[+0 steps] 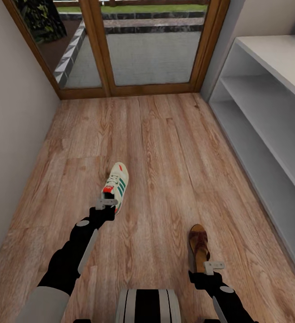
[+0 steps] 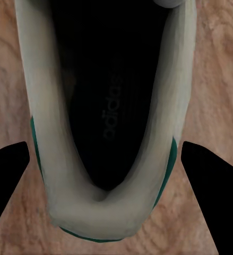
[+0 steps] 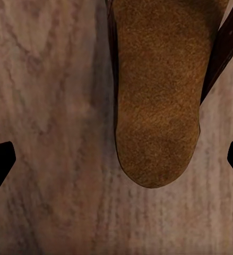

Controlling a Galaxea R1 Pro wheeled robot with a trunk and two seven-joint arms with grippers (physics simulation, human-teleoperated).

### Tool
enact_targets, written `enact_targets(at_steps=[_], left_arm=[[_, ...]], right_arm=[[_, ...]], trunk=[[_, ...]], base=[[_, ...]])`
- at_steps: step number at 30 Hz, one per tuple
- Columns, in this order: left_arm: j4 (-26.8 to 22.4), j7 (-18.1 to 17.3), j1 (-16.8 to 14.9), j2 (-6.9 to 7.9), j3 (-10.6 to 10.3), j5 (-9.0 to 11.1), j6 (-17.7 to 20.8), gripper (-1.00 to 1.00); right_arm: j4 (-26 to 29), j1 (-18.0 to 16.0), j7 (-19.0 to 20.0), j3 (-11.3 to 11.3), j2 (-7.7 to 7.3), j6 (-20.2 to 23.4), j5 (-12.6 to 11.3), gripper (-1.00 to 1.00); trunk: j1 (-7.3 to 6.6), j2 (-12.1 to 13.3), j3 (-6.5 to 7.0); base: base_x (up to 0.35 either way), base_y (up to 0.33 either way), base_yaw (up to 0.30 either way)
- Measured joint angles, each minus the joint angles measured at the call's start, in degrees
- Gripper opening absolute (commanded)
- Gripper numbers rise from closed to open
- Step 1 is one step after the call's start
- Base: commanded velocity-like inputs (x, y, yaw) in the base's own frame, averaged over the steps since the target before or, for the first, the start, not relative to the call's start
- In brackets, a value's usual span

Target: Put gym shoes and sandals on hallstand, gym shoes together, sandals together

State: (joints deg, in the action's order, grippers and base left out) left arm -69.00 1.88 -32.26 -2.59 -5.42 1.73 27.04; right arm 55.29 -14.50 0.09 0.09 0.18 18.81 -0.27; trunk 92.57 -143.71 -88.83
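Note:
One gym shoe (image 1: 116, 181), cream with green stripes and a red heel patch, lies on the corridor floor (image 1: 165, 148) pointing toward the door. My left gripper (image 1: 106, 203) hovers over its heel. In the left wrist view the shoe's heel opening (image 2: 58, 106) sits between the spread black fingers (image 2: 7, 175), and the left gripper (image 2: 105, 146) is open. One brown sandal (image 1: 198, 244) lies nearer me on the right, with my right gripper (image 1: 214, 265) above its heel end. In the right wrist view the sandal's tan footbed (image 3: 158, 79) shows between the wide-open fingers of the right gripper (image 3: 121, 151). The hallstand (image 1: 264, 112) stands along the right wall.
A wood-framed glass door (image 1: 143, 45) closes the corridor's far end. A plain wall (image 1: 13, 134) runs along the left. My base (image 1: 147, 307) shows at the bottom edge. Bare plank floor lies between the shoes and the rack.

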Motion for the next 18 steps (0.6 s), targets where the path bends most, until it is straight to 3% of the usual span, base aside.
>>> enact_targets(at_steps=[4,9,18], left_arm=[[-3.17,0.04,0.00,-0.02,-0.32,-0.06,0.02,-1.00],[-11.07,0.08,-0.01,-0.01,-0.45,-0.08,0.03,-1.00],[-13.64,0.06,0.00,0.04,-0.45,-0.07,0.03,-1.00]], right_arm=[[0.05,0.00,0.00,0.00,0.00,0.00,0.00,1.00],[0.07,0.00,0.00,0.00,0.00,0.00,0.00,1.00],[0.22,0.00,0.00,-0.14,-0.06,-0.01,-0.03,1.00]], trunk=[[0.00,0.00,-0.01],[0.00,0.00,-0.01],[0.18,-0.09,-1.81]], base=[[0.000,0.000,0.002],[0.000,0.000,0.000],[0.000,0.000,0.000]])
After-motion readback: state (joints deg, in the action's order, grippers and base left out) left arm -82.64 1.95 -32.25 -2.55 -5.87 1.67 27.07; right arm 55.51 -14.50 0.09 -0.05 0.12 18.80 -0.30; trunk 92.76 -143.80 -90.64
